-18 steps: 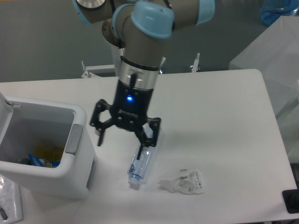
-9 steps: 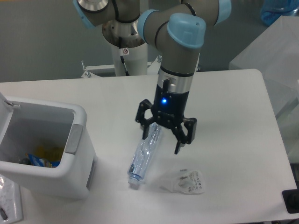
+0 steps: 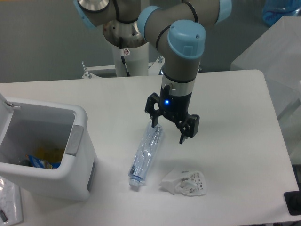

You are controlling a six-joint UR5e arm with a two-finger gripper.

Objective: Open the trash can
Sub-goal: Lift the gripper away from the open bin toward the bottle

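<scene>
A: How is the pincer [image 3: 170,127] set?

B: It is seen spread wide, its two dark fingers [image 3: 185,129] splayed apart and nothing gripped between them. It is hung from the arm [image 3: 181,56] over the middle of the white bench [image 3: 225,117], with a blue light lit on the body just above the fingers.

A: Is anything touched by it?

B: The left-hand finger is seen right at the upper end of the crushed clear plastic bottle [image 3: 145,155] — whether contact is made cannot be told from this view. The other finger is held over bare bench.

A: And the trash can [image 3: 44,150]?

B: It is placed at the left edge of the bench, well apart from the pincer. Its lid [image 3: 4,106] is raised at the far left, only partly in view, so the inside is exposed; yellow and blue scraps can be made out at the bottom. The grey push tab [image 3: 75,140] is seen on the rim facing the bottle.

A: Anything else on the bench?

B: A crumpled white wrapper [image 3: 186,182] is laid near the front edge — just beside the bottle's capped end, below the pincer.
</scene>
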